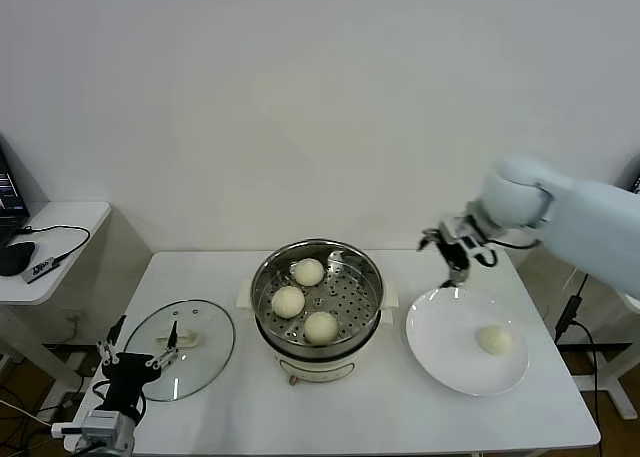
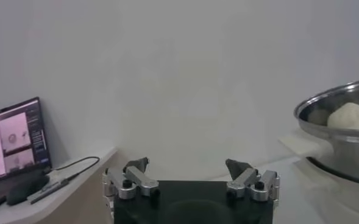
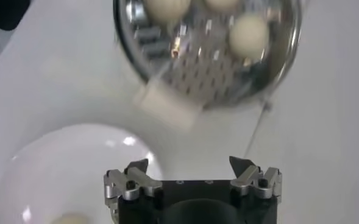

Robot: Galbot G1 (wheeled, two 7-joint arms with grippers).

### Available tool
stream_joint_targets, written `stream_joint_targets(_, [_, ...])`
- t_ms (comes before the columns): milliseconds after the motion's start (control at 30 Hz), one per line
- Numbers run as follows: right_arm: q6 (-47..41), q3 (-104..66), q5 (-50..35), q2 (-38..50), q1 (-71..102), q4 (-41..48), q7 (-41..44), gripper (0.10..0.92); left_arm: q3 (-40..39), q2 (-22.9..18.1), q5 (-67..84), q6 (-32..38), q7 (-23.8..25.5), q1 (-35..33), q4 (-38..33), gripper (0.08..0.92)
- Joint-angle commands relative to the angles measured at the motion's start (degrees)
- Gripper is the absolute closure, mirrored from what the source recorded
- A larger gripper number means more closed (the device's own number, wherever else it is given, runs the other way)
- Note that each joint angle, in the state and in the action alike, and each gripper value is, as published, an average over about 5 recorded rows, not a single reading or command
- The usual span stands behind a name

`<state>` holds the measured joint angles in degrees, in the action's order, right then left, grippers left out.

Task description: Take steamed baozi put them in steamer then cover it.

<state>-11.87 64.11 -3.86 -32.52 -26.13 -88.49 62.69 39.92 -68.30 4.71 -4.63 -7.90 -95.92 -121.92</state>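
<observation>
I've got the white table (image 1: 380,417) in front of me, and in the middle of it the steamer (image 1: 318,277) on its white cooker base (image 1: 316,365). Three steamed baozi (image 1: 288,301) lie on its perforated floor. To its right is the white plate (image 1: 440,347), and one more bun (image 1: 494,340) rests on it, toward the right side. The cover (image 1: 205,362) lies flat on the table to the steamer's left, handle up, well apart from the pot. My right arm reaches in from the right, and the right gripper (image 1: 455,257) hangs above the far rim of the plate, between plate and steamer, fingers spread wide and carrying nothing. From its wrist camera I see the steamer and the plate's edge beneath the splayed fingertips (image 3: 136,166). The left gripper (image 1: 135,359) is held raised at the near left corner, just beside the cover, also spread wide and empty. Off to the left, a side desk (image 1: 60,222) holds a mouse (image 1: 14,259) and cable.
</observation>
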Motion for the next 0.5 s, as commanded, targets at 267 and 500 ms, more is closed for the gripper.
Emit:
stream_joint_targets(267, [-2.88,-21.11,11.67,11.59,30.38,3.57,2.09,0.203,-0.99,0.44,-0.88,-0.18,0.32,0.22,0.89,0.177])
stream_joint_targets(500, [-1.95,-22.95,14.54,8.04,33.1,8.84,1.65,0.203,-0.91,0.08,-1.21,-0.28,0.31,-0.01,1.23,0.177])
